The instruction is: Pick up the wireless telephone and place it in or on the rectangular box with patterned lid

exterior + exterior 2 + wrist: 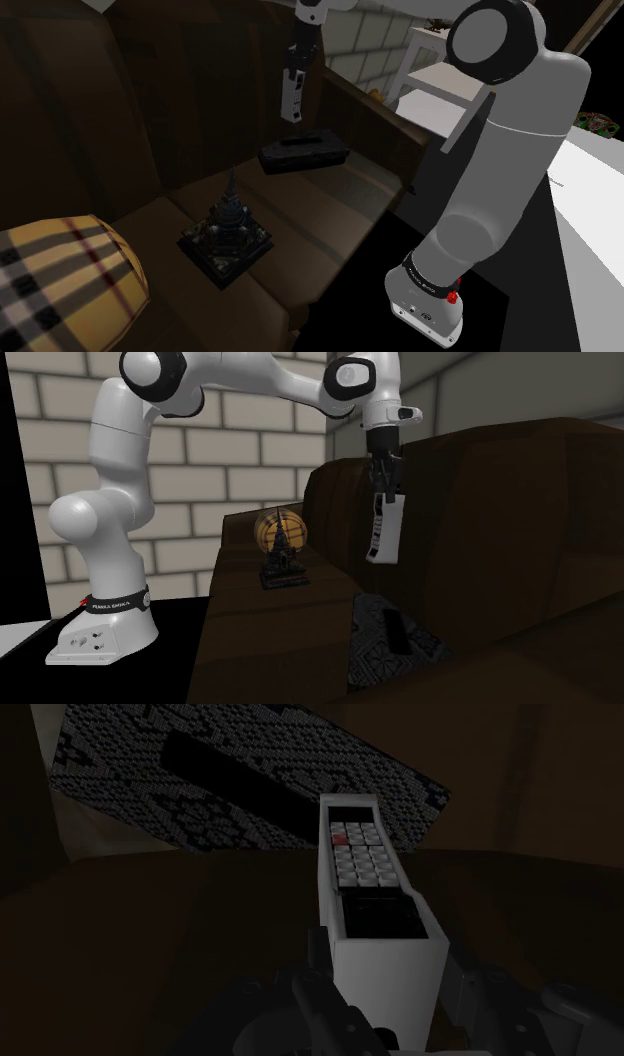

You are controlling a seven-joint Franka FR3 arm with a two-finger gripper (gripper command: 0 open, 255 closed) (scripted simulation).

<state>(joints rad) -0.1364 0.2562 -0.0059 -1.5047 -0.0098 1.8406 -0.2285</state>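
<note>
A white wireless telephone (295, 97) (383, 529) (372, 894) with a grey keypad hangs upright in the air, its upper end clasped by my black gripper (298, 62) (384, 480) (385, 994), which is shut on it. Directly below it on the dark brown sofa seat lies the rectangular box (304, 151) (392, 642) (150, 784), black with a dotted patterned lid and a dark slot in the middle. There is a clear gap between the phone's lower end and the lid.
A dark pagoda-like ornament (228, 232) (282, 557) on a square base stands on the seat nearer the stand. A tan plaid cushion (62, 285) lies at the shoulder view's lower left. The sofa back (500, 522) rises behind the box. A brick wall (230, 442) stands beyond.
</note>
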